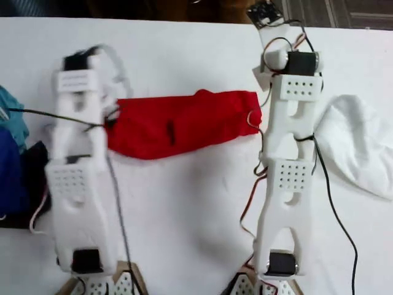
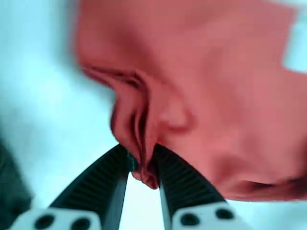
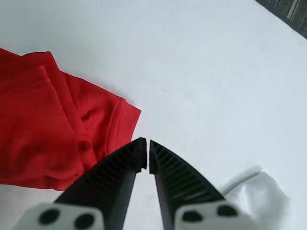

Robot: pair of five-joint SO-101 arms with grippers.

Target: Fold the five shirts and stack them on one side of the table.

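Left wrist view: left jaws pinch red shirt (image 2: 216,86); right wrist view: right jaws closed beside it.

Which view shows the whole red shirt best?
The high view: the red shirt lies whole, both ends visible. The left wrist view shows a fold pinched by the left gripper; the right wrist view, one end near the right gripper.
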